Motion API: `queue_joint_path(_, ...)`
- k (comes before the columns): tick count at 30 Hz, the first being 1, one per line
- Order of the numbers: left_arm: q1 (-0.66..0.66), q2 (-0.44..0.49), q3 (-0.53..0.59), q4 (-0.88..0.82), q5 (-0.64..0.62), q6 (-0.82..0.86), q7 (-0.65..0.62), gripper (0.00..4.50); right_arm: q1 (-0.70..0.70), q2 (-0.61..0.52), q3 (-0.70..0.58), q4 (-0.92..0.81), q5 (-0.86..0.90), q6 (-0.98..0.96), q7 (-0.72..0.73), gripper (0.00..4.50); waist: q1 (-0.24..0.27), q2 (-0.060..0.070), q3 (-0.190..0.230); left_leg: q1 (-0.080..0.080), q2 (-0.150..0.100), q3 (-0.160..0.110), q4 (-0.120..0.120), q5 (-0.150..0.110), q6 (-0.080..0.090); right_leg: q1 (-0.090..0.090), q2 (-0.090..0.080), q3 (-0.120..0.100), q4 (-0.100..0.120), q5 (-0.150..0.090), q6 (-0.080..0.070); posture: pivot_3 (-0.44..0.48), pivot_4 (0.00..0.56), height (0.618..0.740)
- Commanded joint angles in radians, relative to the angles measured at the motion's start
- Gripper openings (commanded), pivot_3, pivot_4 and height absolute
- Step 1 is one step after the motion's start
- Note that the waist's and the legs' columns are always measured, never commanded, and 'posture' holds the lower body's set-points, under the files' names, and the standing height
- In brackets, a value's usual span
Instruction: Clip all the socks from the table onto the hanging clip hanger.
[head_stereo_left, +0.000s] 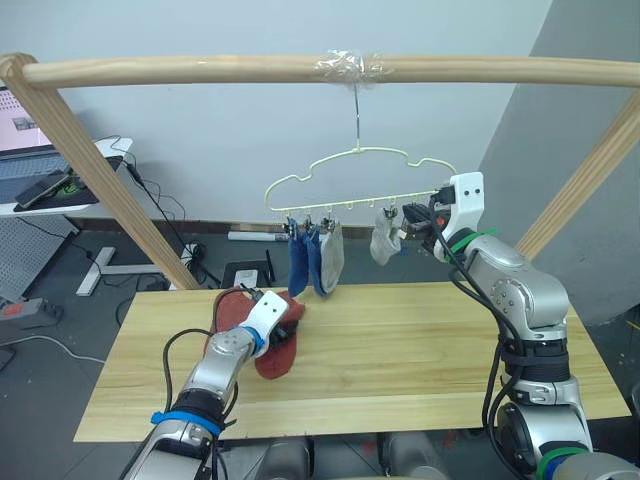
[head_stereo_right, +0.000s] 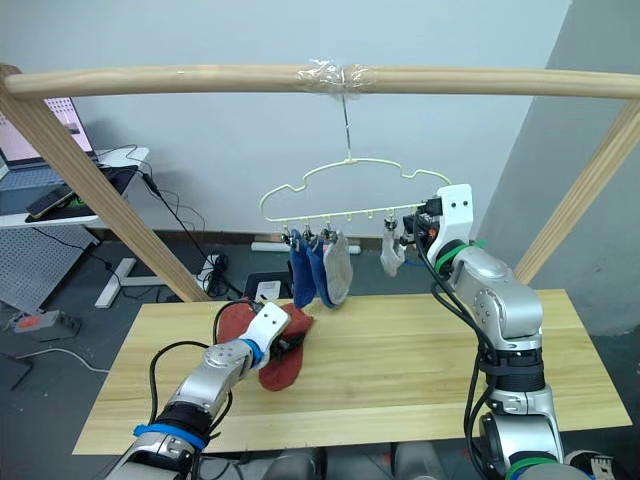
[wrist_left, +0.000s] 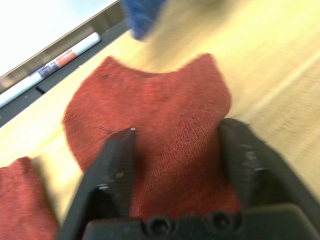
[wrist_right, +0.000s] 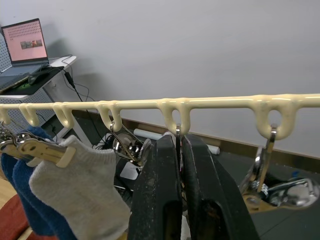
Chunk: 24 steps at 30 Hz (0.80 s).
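Note:
Two rust-red socks lie on the left part of the table (head_stereo_left: 420, 350): one (head_stereo_left: 274, 358) under my left gripper, the other (head_stereo_left: 229, 310) just left of it. My left gripper (head_stereo_left: 291, 318) is open, its fingers (wrist_left: 117, 165) straddling the red sock (wrist_left: 165, 115). The clip hanger (head_stereo_left: 360, 152) hangs from the pole. Two blue socks (head_stereo_left: 300, 262) and a grey sock (head_stereo_left: 332, 256) are clipped side by side at its left. Another grey sock (head_stereo_left: 383, 245) hangs further right. My right gripper (wrist_right: 180, 139) is up at the hanger's right end, shut on a metal clip beside that grey sock.
A thick wooden pole (head_stereo_left: 200, 70) spans the scene on slanted wooden legs (head_stereo_left: 110, 180) at both sides of the table. Behind the table on the left stand a desk with a laptop (head_stereo_left: 30, 150) and cables on the floor.

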Motion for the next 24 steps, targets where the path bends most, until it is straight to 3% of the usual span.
queue_joint_path(1,0.059,-0.010,-0.028,-0.034,0.020,-0.009,-0.020,1.44,-0.026,-0.011,-0.025,-0.011,0.017,0.004,0.003,0.00,0.001,0.000,0.000,0.000,0.000,0.000,0.000,0.000,0.000,0.000,0.000,0.000,0.000,0.000,0.000,-0.046,0.165,0.740)
queue_joint_path(6,0.120,-0.043,-0.030,-0.135,-0.016,-0.050,-0.065,0.01,-0.061,-0.013,-0.049,0.016,0.035,0.023,0.006,0.00,0.001,0.001,0.001,0.000,0.000,0.000,-0.001,0.000,0.000,0.000,0.000,0.000,-0.001,0.000,0.000,-0.036,0.152,0.740)
queue_joint_path(14,0.191,-0.128,-0.014,-0.465,-0.218,-0.052,-0.235,0.01,-0.140,0.020,-0.175,0.030,0.152,0.224,-0.067,0.00,0.004,0.001,0.001,-0.010,0.000,-0.003,0.000,0.000,0.000,-0.007,-0.001,-0.001,-0.002,0.000,0.000,-0.051,0.136,0.740)
queue_joint_path(19,0.146,-0.177,-0.063,-0.597,-0.189,-0.132,-0.208,0.01,-0.237,0.056,-0.321,0.040,0.248,0.443,-0.173,0.00,0.003,0.001,0.001,-0.015,-0.001,-0.001,0.001,0.000,0.000,-0.013,-0.001,0.000,-0.002,0.003,-0.005,-0.066,0.125,0.740)
queue_joint_path(24,0.063,-0.248,-0.091,-0.585,-0.117,-0.227,-0.120,0.01,-0.325,0.136,-0.485,0.038,0.290,0.636,-0.284,0.00,0.002,0.002,0.001,-0.018,-0.001,0.000,0.001,0.000,0.000,-0.017,0.000,0.000,-0.001,0.004,-0.005,-0.076,0.115,0.740)
